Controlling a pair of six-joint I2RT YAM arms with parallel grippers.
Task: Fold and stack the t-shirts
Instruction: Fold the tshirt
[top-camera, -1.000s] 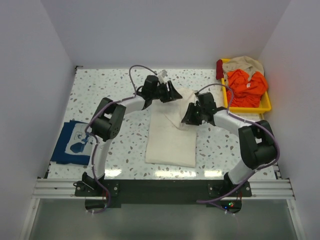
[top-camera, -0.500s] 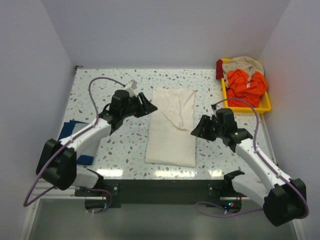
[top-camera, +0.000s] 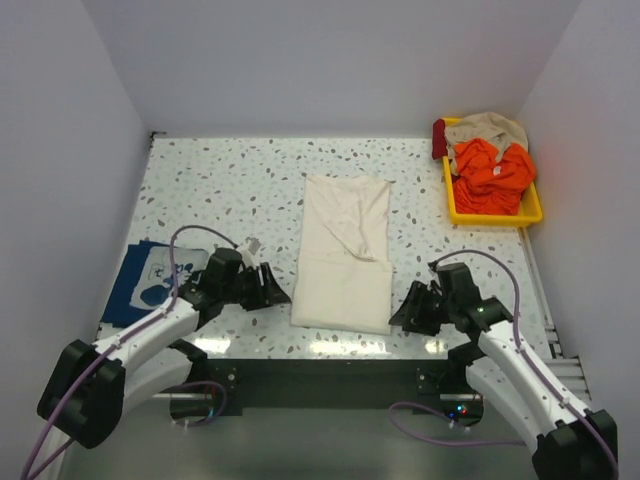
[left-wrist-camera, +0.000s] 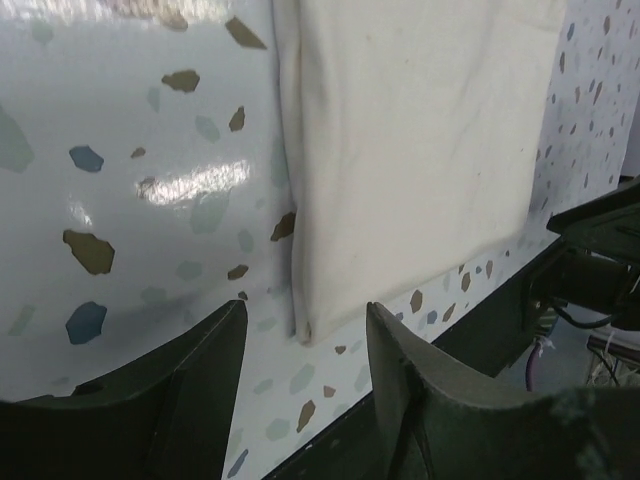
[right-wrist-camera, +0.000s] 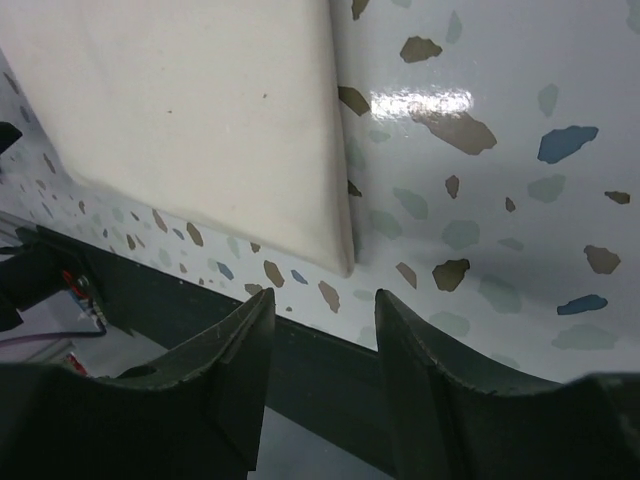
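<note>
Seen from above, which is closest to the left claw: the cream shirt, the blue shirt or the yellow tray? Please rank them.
1. Cream shirt, just to the right of the left claw.
2. Blue shirt, off to its left.
3. Yellow tray, in the far right corner.

1. Plain pale walls (top-camera: 330, 60) enclose a glossy, speckled terrazzo tabletop (top-camera: 200, 190) on three sides.
2. Overhead light leaves bright glare (top-camera: 340, 346) along the tabletop's near edge.
3. An aluminium rail (top-camera: 110, 377) and a black plate (top-camera: 330, 383) run below that edge.
</note>
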